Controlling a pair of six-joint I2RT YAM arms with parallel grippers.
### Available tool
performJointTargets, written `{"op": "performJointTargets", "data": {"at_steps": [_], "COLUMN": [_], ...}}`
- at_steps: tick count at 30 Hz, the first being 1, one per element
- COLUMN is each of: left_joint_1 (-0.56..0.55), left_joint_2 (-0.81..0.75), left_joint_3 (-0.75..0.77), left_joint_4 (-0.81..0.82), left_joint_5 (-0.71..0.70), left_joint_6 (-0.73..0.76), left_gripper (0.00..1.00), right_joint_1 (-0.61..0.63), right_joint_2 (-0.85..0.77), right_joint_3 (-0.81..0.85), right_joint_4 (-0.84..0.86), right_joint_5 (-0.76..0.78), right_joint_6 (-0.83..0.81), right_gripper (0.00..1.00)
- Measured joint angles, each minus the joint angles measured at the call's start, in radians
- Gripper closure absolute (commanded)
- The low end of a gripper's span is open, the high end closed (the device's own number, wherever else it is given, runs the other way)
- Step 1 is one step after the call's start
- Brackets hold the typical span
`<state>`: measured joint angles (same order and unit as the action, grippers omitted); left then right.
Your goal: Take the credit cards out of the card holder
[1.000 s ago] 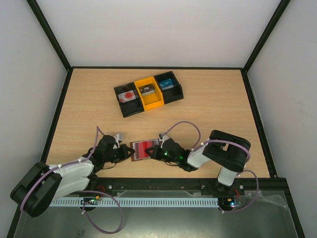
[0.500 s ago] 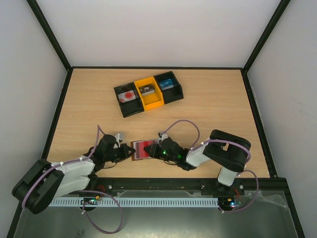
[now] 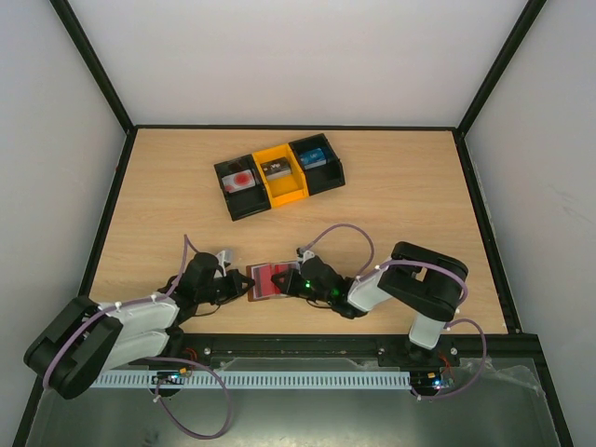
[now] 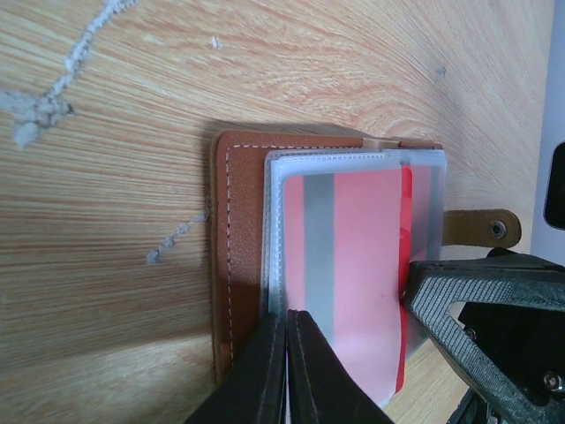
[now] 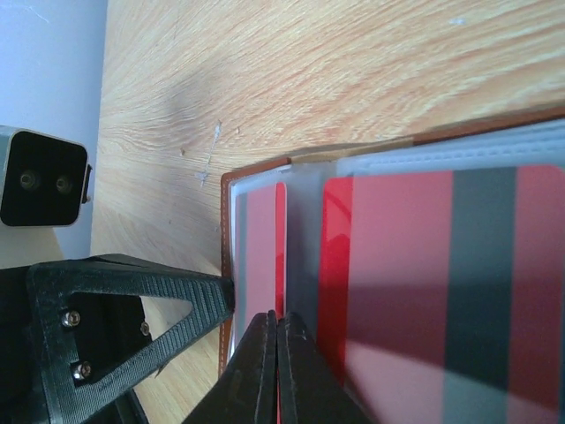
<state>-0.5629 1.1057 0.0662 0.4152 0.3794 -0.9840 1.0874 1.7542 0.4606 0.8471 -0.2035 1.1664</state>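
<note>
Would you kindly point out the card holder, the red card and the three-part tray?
card holder (image 4: 238, 265), left wrist view, on its brown leather cover.
red card (image 4: 357, 256), left wrist view, on its pink face.
three-part tray (image 3: 287, 196), top external view, on the yellow compartment's near wall.
</note>
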Motion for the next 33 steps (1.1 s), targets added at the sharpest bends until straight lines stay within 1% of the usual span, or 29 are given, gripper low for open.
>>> {"op": "performJointTargets", "data": {"at_steps": [11,14,20,26,31,33], "left_joint_1": [-0.002,-0.002,-0.002,-0.002,-0.003,-0.004], "left_joint_2": [0.041,0.042,0.043,0.043,0.043,0.043], "left_joint_3": [0.002,0.003,0.003,0.003,0.003,0.003], "left_joint_4": [0.046,0.047,0.047,0.047,0.047,0.047], "left_joint_5": [0.005,0.005,0.005,0.005,0.005,0.004], "left_joint_6": [0.000,0.000,0.000,0.000,0.000,0.000], "left_gripper": [0.94,0.94,0.94,0.95,0.95,0.95], "right_joint_1": [0.000,0.000,0.000,0.000,0.000,0.000], "right_joint_2": [-0.027,-0.033,-0.033,-0.032,-0.028,-0.021], "right_joint_3": [-0.051,-0.050,-0.016,0.020,0.023,0.023], "right_joint_4": [0.031,0.031,-0.021,-0.076,-0.085,-0.080], "right_joint_5": [0.010,0.011,0.024,0.035,0.032,0.025], "right_joint_6": [0.001,0.000,-0.007,-0.019,-0.019,-0.018], "right_gripper": [0.98,0.90,0.84,0.83,0.83,0.81]}}
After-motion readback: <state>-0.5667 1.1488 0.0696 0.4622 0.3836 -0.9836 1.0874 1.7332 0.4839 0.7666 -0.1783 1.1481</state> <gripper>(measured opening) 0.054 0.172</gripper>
